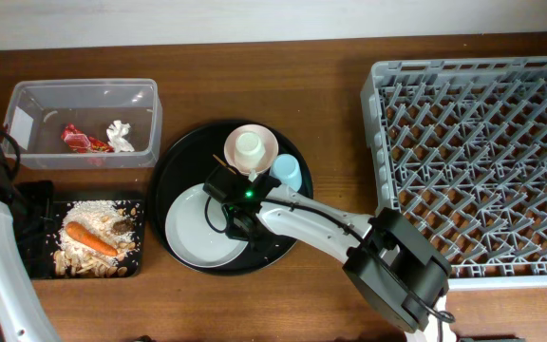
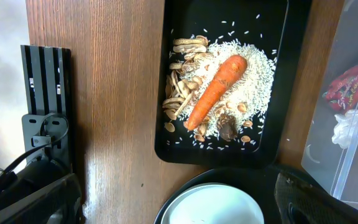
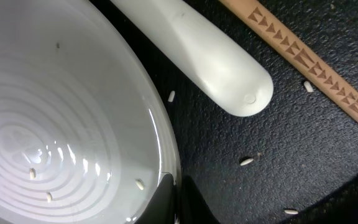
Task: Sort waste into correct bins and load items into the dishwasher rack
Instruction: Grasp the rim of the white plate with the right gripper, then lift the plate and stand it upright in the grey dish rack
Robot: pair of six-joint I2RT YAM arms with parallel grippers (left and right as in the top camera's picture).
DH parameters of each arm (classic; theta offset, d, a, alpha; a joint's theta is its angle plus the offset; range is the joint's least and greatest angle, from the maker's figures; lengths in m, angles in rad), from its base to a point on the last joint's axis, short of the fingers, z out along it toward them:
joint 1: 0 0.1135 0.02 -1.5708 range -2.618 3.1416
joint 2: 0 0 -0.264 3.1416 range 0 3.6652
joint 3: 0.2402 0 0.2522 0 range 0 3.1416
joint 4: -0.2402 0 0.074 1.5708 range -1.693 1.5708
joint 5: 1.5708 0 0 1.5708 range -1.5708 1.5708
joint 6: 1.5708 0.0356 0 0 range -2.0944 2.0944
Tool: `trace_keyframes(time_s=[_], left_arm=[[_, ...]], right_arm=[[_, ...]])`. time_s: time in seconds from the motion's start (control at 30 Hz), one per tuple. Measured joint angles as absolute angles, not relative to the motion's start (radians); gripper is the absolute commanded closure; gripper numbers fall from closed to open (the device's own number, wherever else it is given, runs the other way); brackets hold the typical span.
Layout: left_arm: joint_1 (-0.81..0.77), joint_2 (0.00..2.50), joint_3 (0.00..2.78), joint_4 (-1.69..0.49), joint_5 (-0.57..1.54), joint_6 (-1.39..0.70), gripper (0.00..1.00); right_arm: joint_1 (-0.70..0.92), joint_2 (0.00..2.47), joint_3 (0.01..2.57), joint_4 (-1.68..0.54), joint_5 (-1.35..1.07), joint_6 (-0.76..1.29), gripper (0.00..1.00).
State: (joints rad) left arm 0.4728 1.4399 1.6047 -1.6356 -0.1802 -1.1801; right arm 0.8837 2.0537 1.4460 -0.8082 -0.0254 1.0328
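Round pale grey plate (image 1: pixel 196 231), lying flat in the near-left part of the round black tray (image 1: pixel 183 161) at mid-table. The right gripper (image 1: pixel 238 217) is at the plate's right rim. The right wrist view shows one dark finger (image 3: pixel 171 200) against that rim, and the jaws have closed on it. The left gripper (image 2: pixel 173 208) hangs near the black rectangular tray (image 1: pixel 36 237), its fingers spread wide and holding nothing.

The step in hand appears to be lifting the plate for the dishwasher rack (image 1: pixel 463 142) at the right. The plate is glazed and glossy, with fine concentric ridges and a thin raised lip. A sound grip would pinch the lip squarely, one finger under it, since the glaze looks slippery. The smooth white fork (image 3: pixel 210 62) handle and a patterned wooden chopstick (image 3: pixel 309 62) lie just beside the rim on the tray's pebbled black surface, so a straight upward lift should avoid dragging them. A few stray grains (image 3: pixel 140 184) cling to the plate. The rack's upright pegs suggest setting the plate on edge between rows.

The cream-pink bowl (image 1: pixel 250 147) and light blue cup (image 1: pixel 288 171) stand at the tray's far side. Rice (image 1: pixel 93 214) and an orange carrot (image 1: pixel 91 237) fill the black rectangular tray. The clear tub (image 1: pixel 84 87) holds a red wrapper (image 1: pixel 79 141) and a crumpled tissue (image 1: pixel 120 135).
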Motion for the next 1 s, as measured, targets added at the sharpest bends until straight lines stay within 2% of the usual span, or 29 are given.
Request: trace_keyframes(time_s=[0.43, 0.6, 0.8, 1.0], left_arm=[[0.473, 1.440, 1.605, -1.635, -0.180, -1.180, 0.01], [0.473, 1.440, 1.605, -1.635, -0.180, -1.180, 0.01], [0.473, 1.440, 1.605, -1.635, -0.180, -1.180, 0.01], [0.473, 1.440, 1.605, -1.635, -0.180, -1.180, 0.01]], right_arm=[[0.832, 1.828, 1.446, -0.847, -0.023, 0.937, 0.96], [0.760, 1.726, 1.446, -0.870, -0.018, 0.874, 0.96], [0.533, 1.546, 1.446, -0.933, -0.001, 0.726, 0.96], [0.112, 1.370, 1.446, -0.989, 0.026, 0.554, 0.96]])
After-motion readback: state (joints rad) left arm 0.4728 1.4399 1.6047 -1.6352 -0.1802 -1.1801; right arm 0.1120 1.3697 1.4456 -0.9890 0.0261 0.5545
